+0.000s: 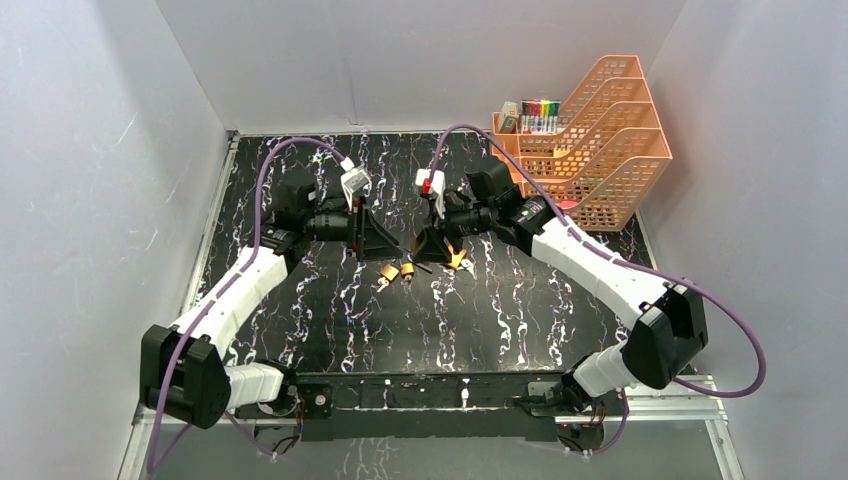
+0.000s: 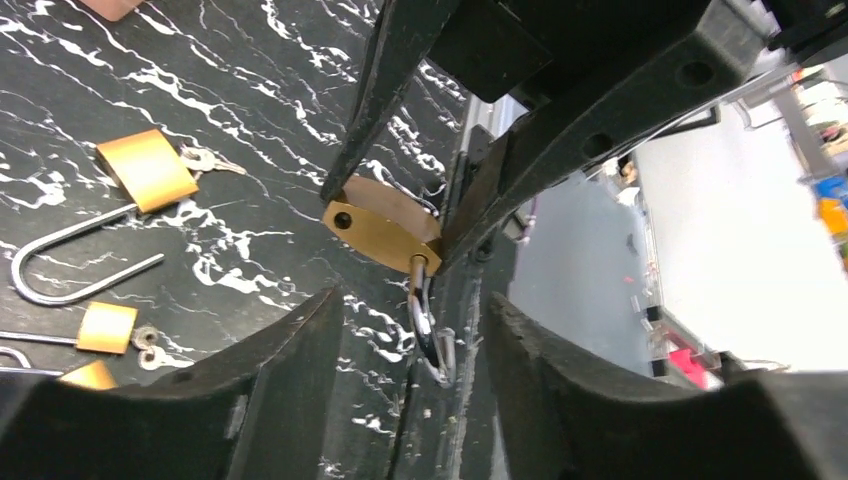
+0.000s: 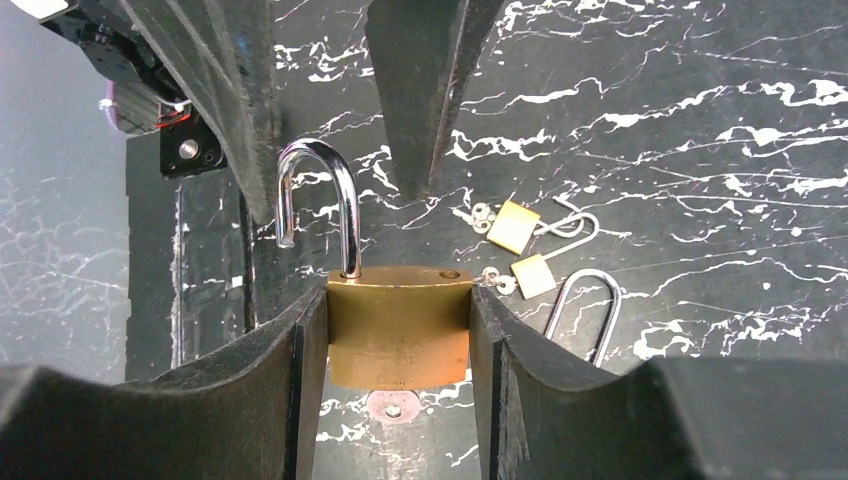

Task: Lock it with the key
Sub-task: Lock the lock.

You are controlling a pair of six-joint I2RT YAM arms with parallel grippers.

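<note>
The dark marbled table (image 1: 330, 320) lies under both arms. Above its middle the right tool (image 3: 398, 300) clamps the brass padlock (image 3: 400, 340) by its narrow sides. The left tool (image 2: 415, 305) stands part-open astride the raised shackle (image 3: 345, 200) — not gripping. The padlock is likely heavy, rigid and slick, so press the shackle's crown. The key (image 3: 392, 405) sits beneath — thin, best pinched by its head.

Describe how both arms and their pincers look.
The left arm and right arm have white shells, black joints and a purple cable looping to each wrist. The left pincer and right pincer are matte black with wedge-shaped fingers, a white camera box above each.
</note>
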